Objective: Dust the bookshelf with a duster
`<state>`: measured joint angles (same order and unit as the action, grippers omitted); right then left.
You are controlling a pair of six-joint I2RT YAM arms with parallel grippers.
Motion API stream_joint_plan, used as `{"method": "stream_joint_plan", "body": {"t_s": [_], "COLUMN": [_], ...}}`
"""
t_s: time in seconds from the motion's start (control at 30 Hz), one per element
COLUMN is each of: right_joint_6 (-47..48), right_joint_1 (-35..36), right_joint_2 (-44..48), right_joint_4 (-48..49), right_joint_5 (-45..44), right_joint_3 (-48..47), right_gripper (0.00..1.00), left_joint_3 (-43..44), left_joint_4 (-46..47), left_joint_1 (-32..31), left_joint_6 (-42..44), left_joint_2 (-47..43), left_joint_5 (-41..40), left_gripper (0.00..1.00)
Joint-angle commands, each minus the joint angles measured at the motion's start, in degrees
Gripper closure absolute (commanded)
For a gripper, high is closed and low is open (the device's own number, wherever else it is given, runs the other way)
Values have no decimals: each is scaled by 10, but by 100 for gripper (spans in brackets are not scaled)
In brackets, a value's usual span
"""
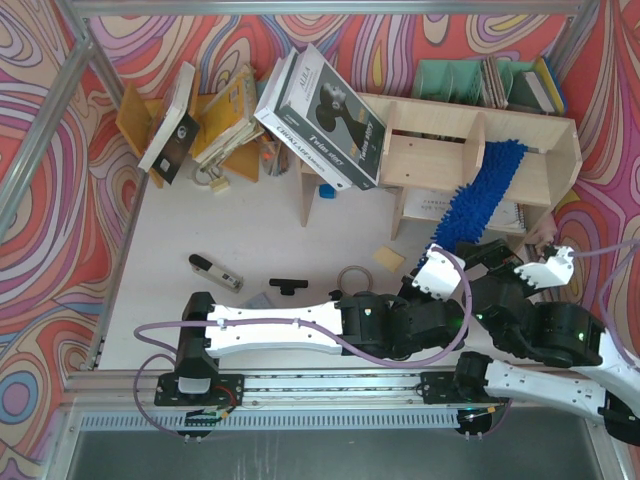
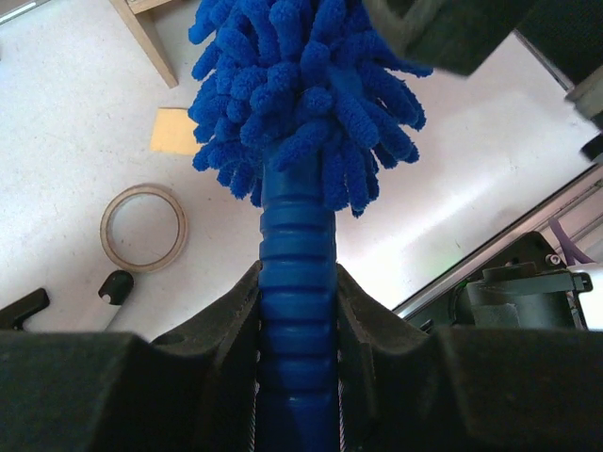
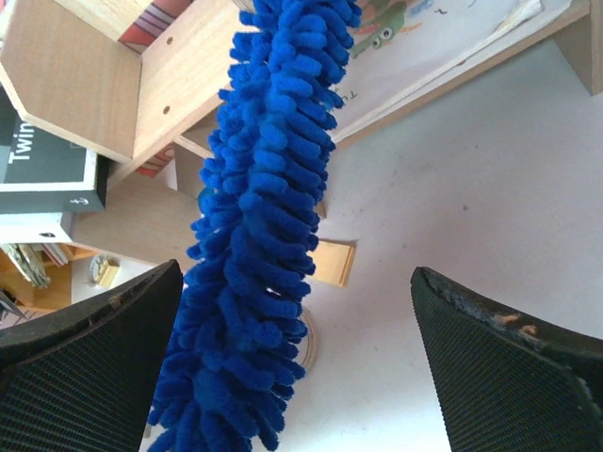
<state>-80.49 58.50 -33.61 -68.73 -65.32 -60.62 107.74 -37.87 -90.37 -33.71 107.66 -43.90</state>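
Observation:
The bright-blue fluffy duster (image 1: 480, 195) slants from my left gripper up into the right compartment of the pale plywood bookshelf (image 1: 520, 125). My left gripper (image 1: 443, 252) is shut on the duster's ribbed blue handle (image 2: 297, 273); in the left wrist view the left gripper (image 2: 297, 282) has the shaggy head (image 2: 301, 85) above it. My right gripper (image 1: 497, 258) is open around the duster's shaggy head. In the right wrist view the duster (image 3: 264, 235) hangs between the wide-apart jaws of the right gripper (image 3: 297, 275), close to the left finger, with the shelf board (image 3: 179, 85) behind.
A black box (image 1: 320, 120) leans on the shelf's left end. Books (image 1: 490, 80) lie on its top and a picture book (image 3: 424, 38) on its lower board. A tape ring (image 1: 352, 275), a tan square (image 1: 389, 258), a black clip (image 1: 288, 285) and a black stick (image 1: 215, 270) lie on the table.

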Motion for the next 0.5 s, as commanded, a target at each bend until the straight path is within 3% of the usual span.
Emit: {"method": "stream_joint_plan", "body": {"t_s": [0.0, 0.33, 0.4, 0.47], "right_joint_6": [65, 87, 64, 46], "right_joint_1": [16, 17, 17, 17], "right_joint_2": [40, 78, 79, 82], "right_joint_4": [103, 214, 205, 198], "right_joint_5": [-25, 5, 4, 1], "right_joint_3": [53, 136, 142, 146], "right_gripper": [8, 17, 25, 44], "left_joint_3": [-12, -11, -11, -10], "left_joint_4": [9, 18, 21, 23], "left_joint_1": [1, 1, 1, 1], "left_joint_6": [-13, -9, -8, -6], "left_joint_2": [-22, -21, -21, -20], "left_joint_5": [5, 10, 12, 13], "left_gripper": [100, 100, 100, 100]}}
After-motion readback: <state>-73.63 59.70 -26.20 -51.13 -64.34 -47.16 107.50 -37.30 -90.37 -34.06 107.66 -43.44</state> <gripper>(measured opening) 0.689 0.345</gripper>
